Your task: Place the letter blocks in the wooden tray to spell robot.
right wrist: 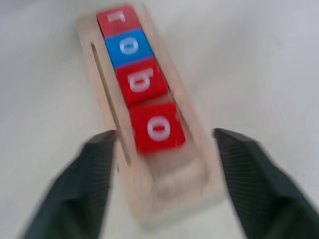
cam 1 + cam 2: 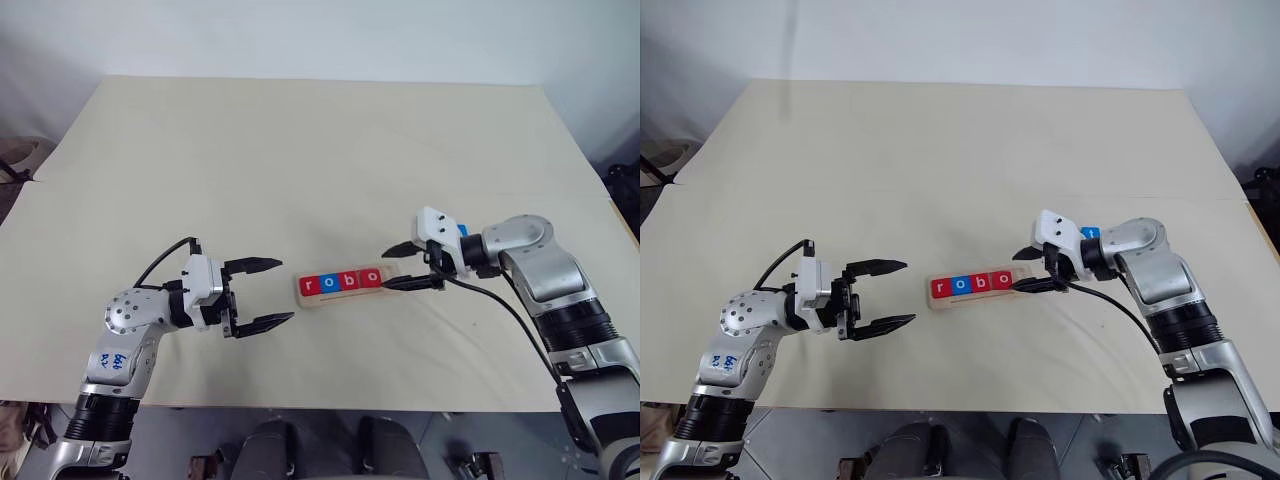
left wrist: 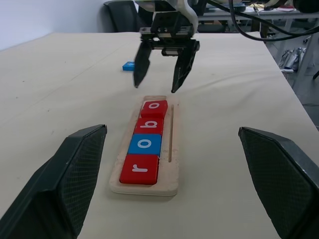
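Nearest to us on the pale worktop [image 2: 300, 150], our left claw [image 2: 262, 293] hangs level well above the surface, its two black fingers spread wide apart with nothing between them, pointing toward the left end of the wooden tray [image 2: 345, 297].

Just beyond its fingertips, a little apart, we see the tray lying flat near the middle of the worktop. Its long axis runs from our left to our right, so one short end faces each claw. Four letter blocks sit in it in a row, the last slightly apart from the others: a red r [image 3: 140, 169] at the left end, then a blue o [image 3: 145, 144], a red b [image 3: 149, 124] and a red o [image 3: 154, 107]. The last slot, at the right end, shows bare wood [image 1: 182, 174]. A narrow groove runs along the tray beside the row.

Our right claw [image 2: 410, 265] is at that right end, tilted downward and pointing left along the tray. Its fingers [image 1: 89, 184] stand apart, one on each side of the tray's end, gripping nothing.

Farther off, behind the right claw, we can see a blue block [image 3: 129, 65] lying on the worktop, well apart from the tray; we cannot read its letter.
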Available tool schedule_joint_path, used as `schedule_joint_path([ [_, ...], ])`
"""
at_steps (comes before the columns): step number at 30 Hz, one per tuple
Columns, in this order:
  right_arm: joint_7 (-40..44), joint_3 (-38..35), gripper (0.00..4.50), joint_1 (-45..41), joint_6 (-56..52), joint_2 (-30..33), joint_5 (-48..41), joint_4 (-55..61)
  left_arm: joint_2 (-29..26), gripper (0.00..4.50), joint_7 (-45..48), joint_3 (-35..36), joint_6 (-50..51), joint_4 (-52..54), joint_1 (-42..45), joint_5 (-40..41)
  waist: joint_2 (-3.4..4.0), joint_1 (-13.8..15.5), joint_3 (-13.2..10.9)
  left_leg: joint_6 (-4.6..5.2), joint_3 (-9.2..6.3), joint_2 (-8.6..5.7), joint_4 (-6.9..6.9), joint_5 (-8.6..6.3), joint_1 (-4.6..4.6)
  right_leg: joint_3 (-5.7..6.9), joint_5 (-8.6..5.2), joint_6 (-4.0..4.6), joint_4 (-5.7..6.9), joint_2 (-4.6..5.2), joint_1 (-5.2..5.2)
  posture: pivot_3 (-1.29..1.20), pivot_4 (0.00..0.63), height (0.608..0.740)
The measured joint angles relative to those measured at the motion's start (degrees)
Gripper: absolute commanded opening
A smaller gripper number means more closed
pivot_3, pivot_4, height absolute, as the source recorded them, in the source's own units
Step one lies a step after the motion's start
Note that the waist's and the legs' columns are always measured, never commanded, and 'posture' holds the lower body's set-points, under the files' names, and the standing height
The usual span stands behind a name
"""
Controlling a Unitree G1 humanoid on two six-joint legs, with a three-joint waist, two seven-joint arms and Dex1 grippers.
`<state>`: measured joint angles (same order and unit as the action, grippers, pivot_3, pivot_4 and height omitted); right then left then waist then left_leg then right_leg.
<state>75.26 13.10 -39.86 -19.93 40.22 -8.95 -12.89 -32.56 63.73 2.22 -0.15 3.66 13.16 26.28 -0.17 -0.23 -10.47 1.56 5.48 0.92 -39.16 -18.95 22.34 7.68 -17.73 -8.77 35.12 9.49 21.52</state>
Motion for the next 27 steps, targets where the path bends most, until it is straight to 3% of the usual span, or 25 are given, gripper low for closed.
schedule_joint_path([
  [6, -0.7, 0.1, 0.01, 2.0, -1.6, 0.0, -0.1, 1.9, 0.0, 4.5, -0.3, 0.0, -0.4, 0.0, 0.0, -0.1, 0.0, 0.0, 0.0, 0.0, 0.0, 0.0, 0.0, 0.0, 0.0, 0.0, 0.0, 0.0, 0.0, 0.0, 0.0, 0.0, 0.15, 0.74],
  [27, -4.8, 0.7, 0.01, 2.1, -2.6, -2.8, 1.2, 2.0, 0.0, 4.5, -1.4, 0.0, -0.4, 0.0, 0.0, -0.4, 0.0, 0.0, 0.0, 0.0, 0.0, 0.0, 0.0, 0.0, 0.0, 0.0, 0.0, 0.0, 0.01, 0.0, 0.0, 0.0, 0.15, 0.74],
])
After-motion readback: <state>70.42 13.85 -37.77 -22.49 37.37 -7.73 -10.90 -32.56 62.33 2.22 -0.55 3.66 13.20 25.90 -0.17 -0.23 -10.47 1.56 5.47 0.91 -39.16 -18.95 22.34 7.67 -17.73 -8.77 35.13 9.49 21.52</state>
